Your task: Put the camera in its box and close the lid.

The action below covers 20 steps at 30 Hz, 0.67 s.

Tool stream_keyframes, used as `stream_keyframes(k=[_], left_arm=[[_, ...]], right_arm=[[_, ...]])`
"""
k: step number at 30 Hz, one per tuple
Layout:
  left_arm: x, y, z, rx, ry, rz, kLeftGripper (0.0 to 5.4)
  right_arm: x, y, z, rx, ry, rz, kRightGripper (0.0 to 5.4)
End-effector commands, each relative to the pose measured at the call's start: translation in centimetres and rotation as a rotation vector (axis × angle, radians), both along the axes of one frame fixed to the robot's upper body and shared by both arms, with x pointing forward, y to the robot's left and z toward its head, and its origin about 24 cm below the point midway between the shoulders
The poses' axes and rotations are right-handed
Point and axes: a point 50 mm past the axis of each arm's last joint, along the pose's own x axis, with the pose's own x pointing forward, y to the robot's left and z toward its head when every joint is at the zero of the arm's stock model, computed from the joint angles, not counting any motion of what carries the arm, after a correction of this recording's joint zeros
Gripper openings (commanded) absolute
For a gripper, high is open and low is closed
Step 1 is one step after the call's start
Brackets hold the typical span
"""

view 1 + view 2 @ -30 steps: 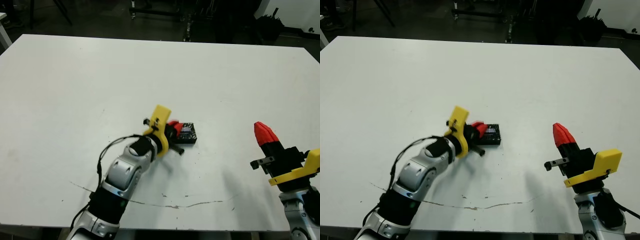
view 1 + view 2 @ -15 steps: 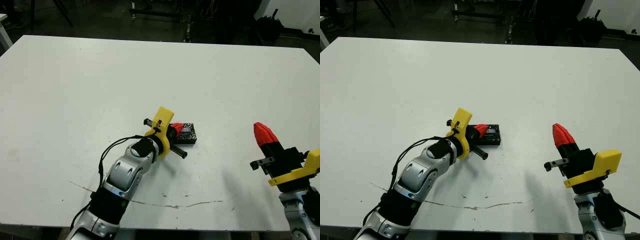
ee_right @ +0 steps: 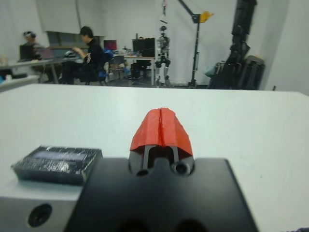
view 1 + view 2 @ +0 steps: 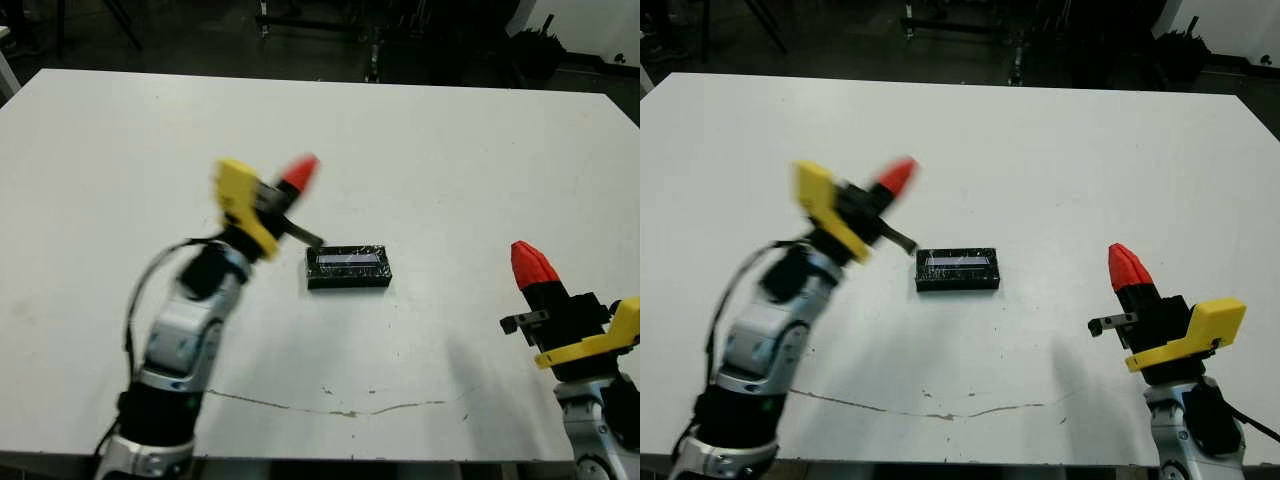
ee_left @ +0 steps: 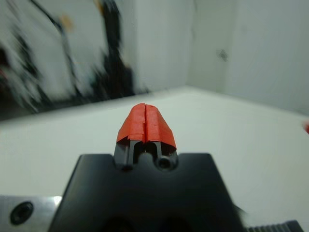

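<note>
The box [image 4: 346, 281] lies near the middle of the table with its shiny, crinkly black lid [image 4: 349, 259] flat on top of it. It also shows in the right wrist view as a low black block [image 3: 57, 164]. The camera is hidden. My left gripper [image 4: 301, 172] is raised above the table to the left of the box, clear of it, its red fingertips [image 5: 146, 123] shut together on nothing. Well to the right of the box, near the front edge, my right gripper [image 4: 531, 263] is shut and empty too.
A thin dark crack line [image 4: 340, 410] runs along the table near its front edge. In the right wrist view, people [image 3: 89, 48] sit at desks beyond the table's far side, with stands and equipment [image 3: 195, 38] behind them.
My left gripper, which was down at the box's left end, has lifted and swung left, away from it. The box lies as it did before. The right arm has not moved.
</note>
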Motion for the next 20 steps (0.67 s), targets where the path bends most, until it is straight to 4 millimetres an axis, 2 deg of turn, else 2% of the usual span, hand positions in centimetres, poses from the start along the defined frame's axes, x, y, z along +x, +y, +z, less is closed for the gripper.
stream_keyframes(k=[1, 9, 15, 20], left_arm=[[-0.6, 2.2, -1.2, 0.019, -0.021, 0.104, 0.02], [-2.2, 4.6, -4.4, 0.002, 0.056, 0.299, 0.02], [-3.3, 4.0, -6.4, -0.130, 0.092, 0.371, 0.02], [-2.8, 3.3, -7.2, -0.176, 0.108, 0.376, 0.02]], right_arm=[[0.4, 0.3, 0.1, 0.020, 0.008, -0.032, 0.00], [1.3, 0.9, 0.4, 0.022, -0.003, -0.034, 0.00], [1.0, 0.9, 0.3, 0.012, -0.002, -0.047, 0.00], [0.7, 0.8, 0.1, -0.013, 0.000, -0.067, 0.00]])
